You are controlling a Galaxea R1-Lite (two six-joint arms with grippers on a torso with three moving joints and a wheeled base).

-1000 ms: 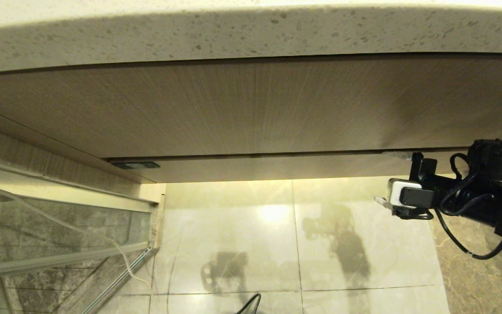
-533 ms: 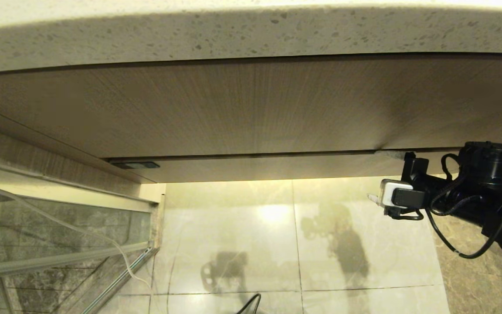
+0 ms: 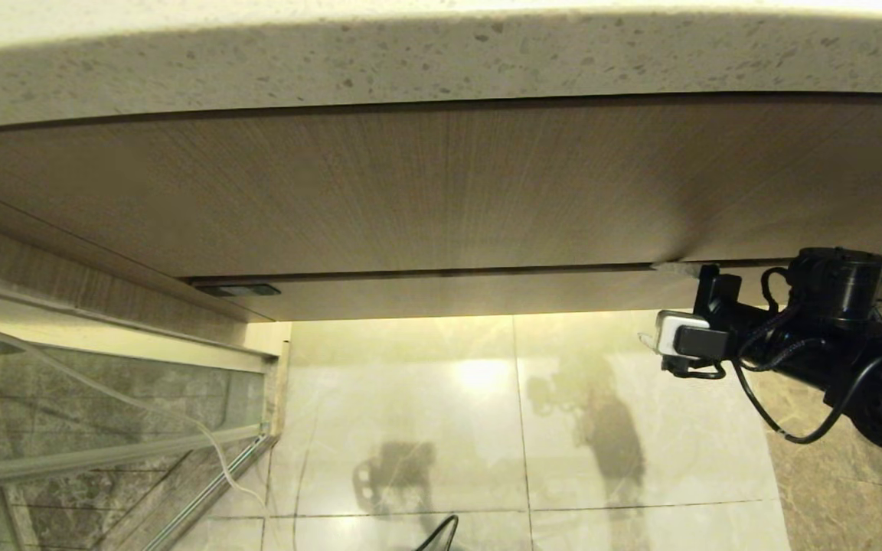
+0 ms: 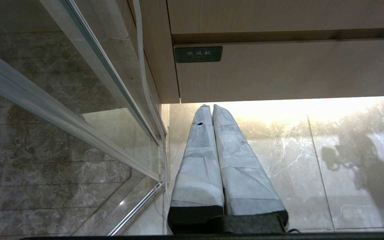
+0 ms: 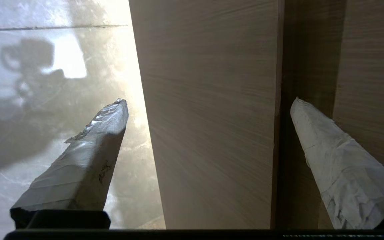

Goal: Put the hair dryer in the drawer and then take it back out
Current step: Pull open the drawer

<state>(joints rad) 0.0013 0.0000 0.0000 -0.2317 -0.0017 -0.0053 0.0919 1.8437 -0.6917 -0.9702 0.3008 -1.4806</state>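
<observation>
Drawer [image 5: 212, 116] front closed, between spread right gripper [image 5: 208, 103] fingers, untouched

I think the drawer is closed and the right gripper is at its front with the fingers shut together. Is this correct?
Not quite. The right gripper is open, not shut: the right wrist view shows its two fingers wide apart, straddling the front of the drawer. The rest holds: the drawer is closed and the gripper is at its front.

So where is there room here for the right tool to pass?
Bare pale marble floor spreads below the shut pale wood-grain drawer. It gets tight where the open right tool straddles the drawer's front, beside the taller wood-grain panel.
</observation>
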